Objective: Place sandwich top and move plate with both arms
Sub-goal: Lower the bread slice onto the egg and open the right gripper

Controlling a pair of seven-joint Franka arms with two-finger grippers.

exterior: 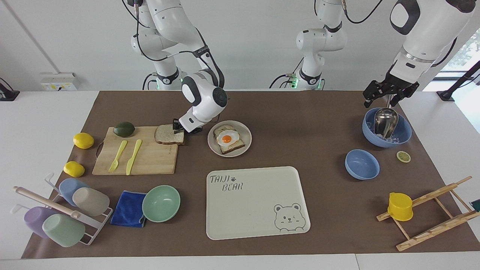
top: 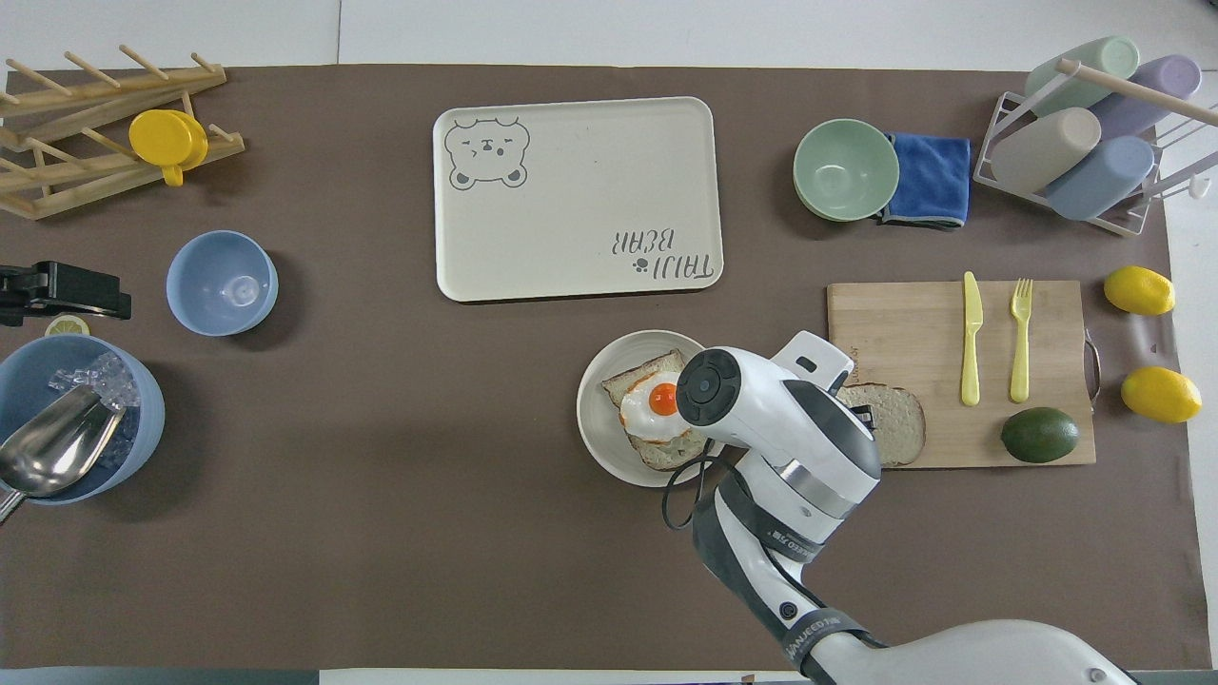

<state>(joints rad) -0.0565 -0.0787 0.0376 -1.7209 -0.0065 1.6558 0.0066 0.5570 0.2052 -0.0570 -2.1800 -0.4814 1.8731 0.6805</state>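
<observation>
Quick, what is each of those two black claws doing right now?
Right gripper: closing on the edge of the square pale brown bread slice on the wooden board.
Left gripper: over the blue bowl of ice, holding nothing.

The sandwich top (exterior: 169,134) is a square slice of pale brown wholemeal bread with a darker crust, lying flat on the corner of the wooden cutting board (exterior: 150,157) that is nearest the robots and the plate. One of its edges overhangs the board slightly. The right gripper (exterior: 179,127) is down at the edge of the slice that faces the plate. The plate (exterior: 245,144) is small, round, shallow and pale grey-beige; it sits on the brown mat just beside the board, carrying a toast slice topped with a fried egg (exterior: 227,139).
</observation>
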